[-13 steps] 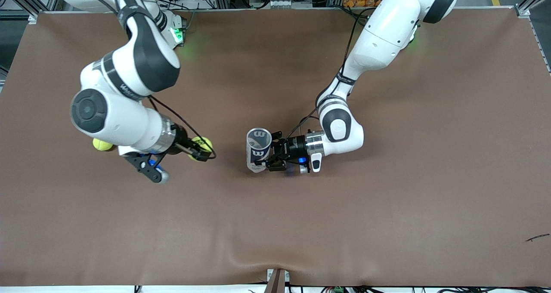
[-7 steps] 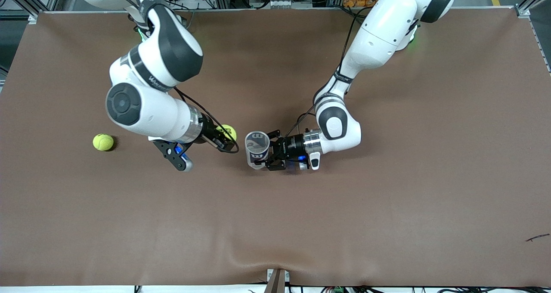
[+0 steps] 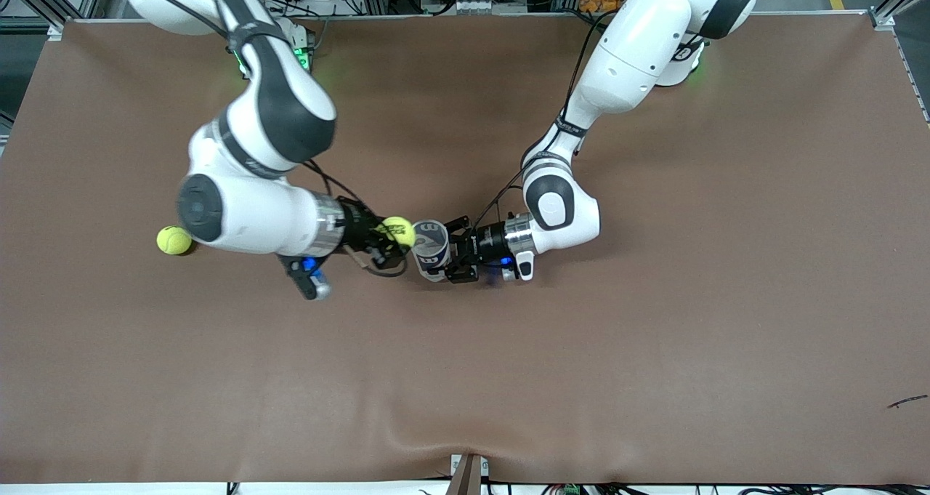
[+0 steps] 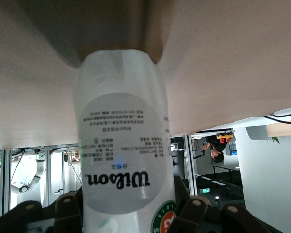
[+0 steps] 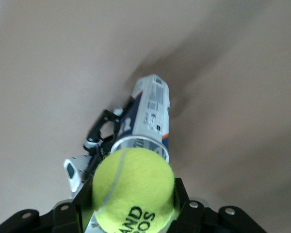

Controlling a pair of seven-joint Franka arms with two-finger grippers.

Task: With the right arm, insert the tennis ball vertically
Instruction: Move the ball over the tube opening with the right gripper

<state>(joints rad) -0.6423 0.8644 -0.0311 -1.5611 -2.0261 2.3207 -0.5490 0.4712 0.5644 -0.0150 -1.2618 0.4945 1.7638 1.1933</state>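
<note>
My right gripper point(image 3: 396, 235) is shut on a yellow tennis ball point(image 3: 397, 230), which fills the space between its fingers point(image 5: 63, 216) in the right wrist view point(image 5: 133, 187). The ball hangs right at the rim of a white and blue Wilson ball can point(image 3: 430, 254). My left gripper point(image 3: 440, 255) is shut on that can, one black finger on each side of it point(image 4: 122, 160). The can point(image 5: 149, 114) stands roughly upright, mouth up and base toward the table. I cannot tell whether ball and rim touch.
A second tennis ball point(image 3: 173, 240) lies on the brown table cover point(image 3: 654, 335) toward the right arm's end, just beside the right arm's elbow. A small dark scrap point(image 3: 907, 402) lies near the front corner at the left arm's end.
The right arm has swung the held ball from between the loose ball and the can across to the can's rim. The left gripper and can shifted slightly toward the right arm.
</note>
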